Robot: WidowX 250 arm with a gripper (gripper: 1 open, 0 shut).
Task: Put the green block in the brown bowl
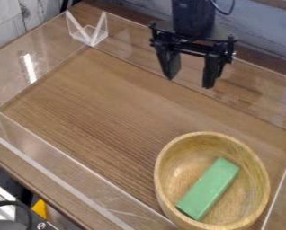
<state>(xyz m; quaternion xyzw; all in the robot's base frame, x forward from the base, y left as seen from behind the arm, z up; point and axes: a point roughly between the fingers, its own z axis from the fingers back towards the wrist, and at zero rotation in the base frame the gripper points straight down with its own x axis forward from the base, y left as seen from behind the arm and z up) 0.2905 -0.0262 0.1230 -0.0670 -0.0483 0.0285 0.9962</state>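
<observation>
The black two-fingered gripper [192, 72] hangs with fingers spread wide, empty, pointing straight down above the wooden tabletop [97, 108]. The long flat bright green block [210, 189] lies inside the round tan wooden bowl [170, 163], well apart.

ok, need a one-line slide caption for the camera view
Green block lies in the brown bowl; gripper, jaws open, hangs over the table's far side.
</observation>
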